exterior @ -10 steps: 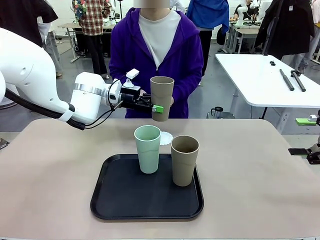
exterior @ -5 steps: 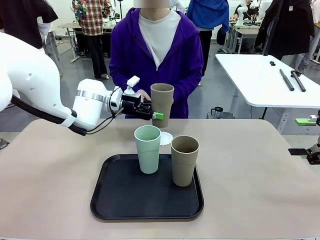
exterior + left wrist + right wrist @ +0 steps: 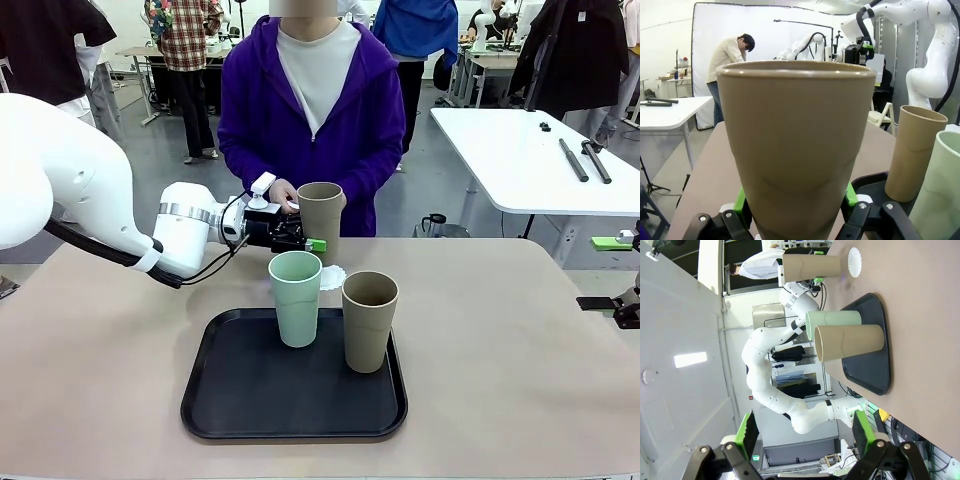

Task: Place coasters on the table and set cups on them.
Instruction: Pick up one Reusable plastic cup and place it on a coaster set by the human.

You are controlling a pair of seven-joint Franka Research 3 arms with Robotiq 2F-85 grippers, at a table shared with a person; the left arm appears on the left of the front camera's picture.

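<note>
My left gripper (image 3: 303, 241) is shut on a tan-brown cup (image 3: 321, 218), upright and just above the far side of the table (image 3: 100, 340). In the left wrist view this cup (image 3: 795, 145) stands between the green pads. A white scalloped coaster (image 3: 334, 276) lies below it, partly hidden behind the mint green cup (image 3: 296, 297). The mint cup and a second tan cup (image 3: 370, 320) stand on the black tray (image 3: 250, 400). My right gripper (image 3: 612, 272) waits open at the table's right edge. Its wrist view shows the coaster (image 3: 854, 261), the held cup (image 3: 810, 265) and the open right gripper (image 3: 805, 432).
A person in a purple hoodie (image 3: 260, 110) stands at the far side, one hand (image 3: 282, 192) close behind the held cup. A white table (image 3: 520, 160) with dark tools stands at the back right. Bare tabletop lies left and right of the tray.
My left gripper has come down and slightly nearer with the tan cup, from chest height of the person to just above the coaster. The right arm has not moved.
</note>
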